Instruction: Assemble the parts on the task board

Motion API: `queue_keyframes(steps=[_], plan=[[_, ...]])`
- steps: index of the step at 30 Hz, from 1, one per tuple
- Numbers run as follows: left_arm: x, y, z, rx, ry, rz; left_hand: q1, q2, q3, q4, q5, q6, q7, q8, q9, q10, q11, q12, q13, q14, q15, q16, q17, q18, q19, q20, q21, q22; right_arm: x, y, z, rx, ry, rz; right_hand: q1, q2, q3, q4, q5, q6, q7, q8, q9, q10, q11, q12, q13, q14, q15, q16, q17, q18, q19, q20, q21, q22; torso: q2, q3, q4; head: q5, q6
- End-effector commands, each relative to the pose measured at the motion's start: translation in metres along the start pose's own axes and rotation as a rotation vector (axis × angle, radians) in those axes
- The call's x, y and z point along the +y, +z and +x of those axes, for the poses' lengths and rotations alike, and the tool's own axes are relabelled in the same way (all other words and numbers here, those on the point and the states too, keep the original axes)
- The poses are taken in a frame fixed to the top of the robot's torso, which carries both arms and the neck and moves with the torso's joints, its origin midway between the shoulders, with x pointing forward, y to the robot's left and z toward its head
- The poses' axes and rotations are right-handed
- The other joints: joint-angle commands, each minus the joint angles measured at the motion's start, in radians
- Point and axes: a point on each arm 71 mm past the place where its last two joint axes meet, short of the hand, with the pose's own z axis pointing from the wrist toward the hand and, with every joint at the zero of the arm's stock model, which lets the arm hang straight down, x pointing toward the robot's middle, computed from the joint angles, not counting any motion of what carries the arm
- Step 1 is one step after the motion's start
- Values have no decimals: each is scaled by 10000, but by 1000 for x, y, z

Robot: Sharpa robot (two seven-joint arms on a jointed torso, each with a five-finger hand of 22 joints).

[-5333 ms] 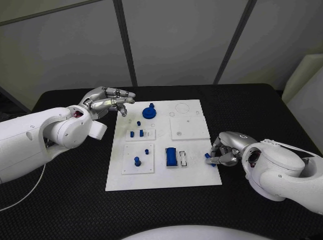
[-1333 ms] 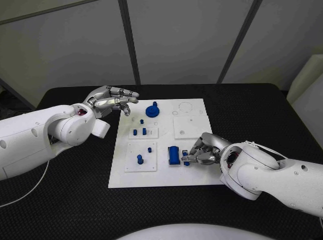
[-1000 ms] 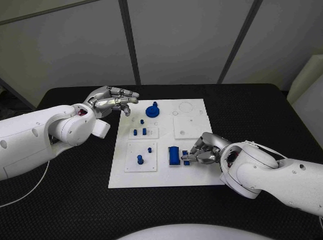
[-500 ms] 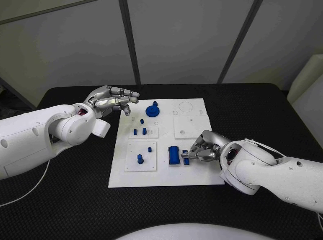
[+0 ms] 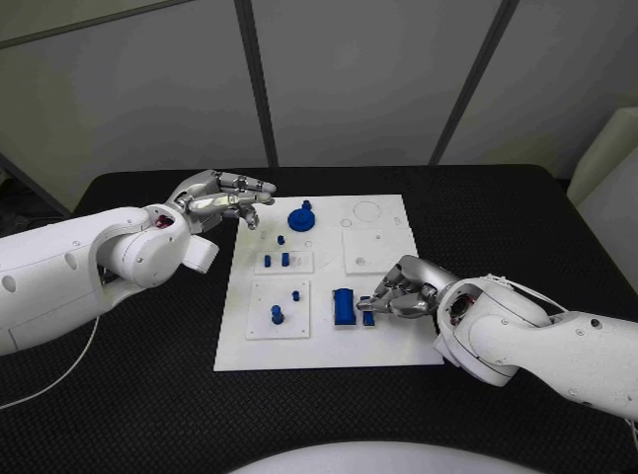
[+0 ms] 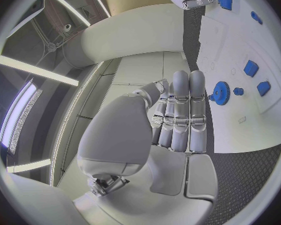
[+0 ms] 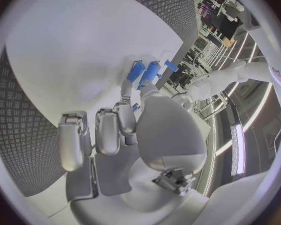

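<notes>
The white task board [image 5: 383, 341] lies in the middle of the black table. My right hand [image 5: 400, 294] reaches over its near right part and pinches a small blue piece [image 5: 367, 314], which stands right beside the upright blue block [image 5: 344, 306]. In the right wrist view the block [image 7: 135, 71] and the piece [image 7: 152, 71] sit side by side just past the fingertips. My left hand [image 5: 222, 201] hovers over the board's far left corner, holding nothing, with its fingers [image 6: 181, 110] stretched out. A blue gear [image 5: 303, 218] sits on the board to the right of that hand.
Two small blue pegs [image 5: 274, 261] stand on the left middle plate, and two blue pegs [image 5: 277, 314] on the near left plate. A blank square plate [image 5: 374, 252] lies at the right middle. Black table surrounds the board on all sides.
Over five seconds my right hand has carried the small blue piece from the board's right edge to the blue block. In the last second it has only shifted slightly. The left hand has stayed still.
</notes>
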Motion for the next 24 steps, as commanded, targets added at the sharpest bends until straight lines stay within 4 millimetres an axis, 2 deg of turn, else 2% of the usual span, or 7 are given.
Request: queue_keyframes(steps=[1,8,18,24], plan=[[0,0,1,110,-59,15,-46,68,20,-54,43,-5,41,-36,16,-68,24,44,11,-15,35,-68,-15,-174,-8,35,-47,-14,5,-2,-2,-273,468,-613,-150,-46,-1,92,-39,43,62,-38,21,-13,-1,-43,27,492,-42,39,-15,-151,1018,-60,29,2634,0,-3,7,-17,8],[0,0,1,113,-63,-5,-54,76,21,-53,46,-10,42,-41,15,-76,26,43,11,-15,38,-70,-15,-175,-9,37,-50,-14,2,-8,-5,-151,451,-596,-205,-59,-21,114,-38,43,61,-43,37,-14,0,-52,25,493,-41,42,-9,-151,1018,-58,29,2634,1,-5,8,-35,22],[0,-1,0,85,-57,-9,-54,76,21,-53,46,-10,42,-41,15,-76,26,43,11,-15,38,-70,-15,-175,-9,37,-50,-14,-9,-21,-6,593,-217,-352,309,-105,74,-122,-37,11,31,-68,108,-32,-24,-99,13,489,-57,28,-19,-151,1018,-66,29,2634,3,-4,-18,-58,29],[0,-1,1,106,-62,3,-54,76,21,-53,46,-10,42,-41,15,-76,26,43,11,-15,38,-70,-15,-175,-9,37,-50,-14,-8,-21,-5,713,-399,-323,515,-71,111,-229,-36,9,24,-74,137,-31,-29,-96,23,488,-61,23,-22,-151,1018,-70,29,2634,4,-1,18,-79,28]])
